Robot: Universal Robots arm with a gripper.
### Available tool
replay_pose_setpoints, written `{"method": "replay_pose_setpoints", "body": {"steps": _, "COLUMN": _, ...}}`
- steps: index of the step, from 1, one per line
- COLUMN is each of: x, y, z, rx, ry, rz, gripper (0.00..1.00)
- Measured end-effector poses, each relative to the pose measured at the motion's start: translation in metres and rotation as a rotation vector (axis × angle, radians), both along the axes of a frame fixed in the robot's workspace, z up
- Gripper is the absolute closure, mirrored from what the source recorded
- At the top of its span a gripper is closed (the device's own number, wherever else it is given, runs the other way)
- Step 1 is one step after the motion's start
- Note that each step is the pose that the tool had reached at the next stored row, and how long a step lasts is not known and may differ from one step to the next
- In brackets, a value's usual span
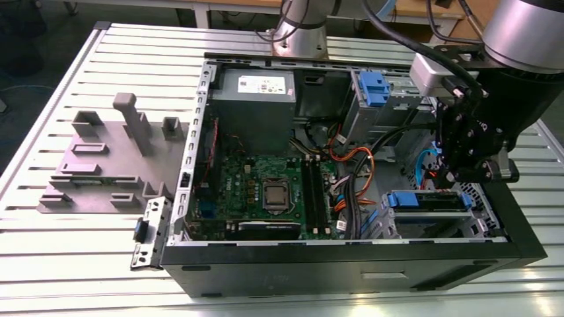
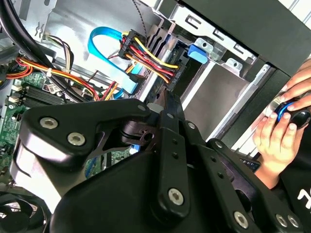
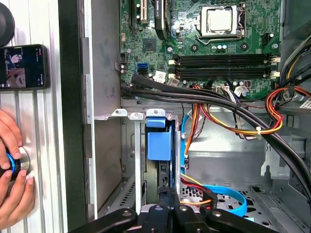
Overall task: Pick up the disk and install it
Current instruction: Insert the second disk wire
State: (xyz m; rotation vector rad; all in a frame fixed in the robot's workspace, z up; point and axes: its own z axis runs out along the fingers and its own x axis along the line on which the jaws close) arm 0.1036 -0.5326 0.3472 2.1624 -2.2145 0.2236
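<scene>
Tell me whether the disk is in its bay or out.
In. The disk, blue rail showing, sits inside the drive cage in the first wrist view, with the end effector right at its rear edge; whether fully seated, cannot tell.

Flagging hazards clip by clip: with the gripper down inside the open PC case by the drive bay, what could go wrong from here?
1. The gripper hangs among loose cables: the red-yellow power wires and the blue SATA cable run close by, so a move could snag them.
2. The disk stands in the drive cage; a skewed push might jam its blue rails.
3. A person's hands work a knob just outside the case wall.
</scene>
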Motion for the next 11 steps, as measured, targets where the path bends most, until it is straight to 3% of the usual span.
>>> {"method": "replay_pose_setpoints", "body": {"steps": 5, "x": 0.0, "y": -0.0001, "z": 0.0004, "rx": 0.0008, "ry": 0.0, "rz": 0.0, "gripper": 0.89}}
{"method": "replay_pose_setpoints", "body": {"steps": 11, "x": 0.0, "y": 0.0, "z": 0.0117, "rx": 0.0012, "ry": 0.0, "rz": 0.0, "gripper": 0.89}}
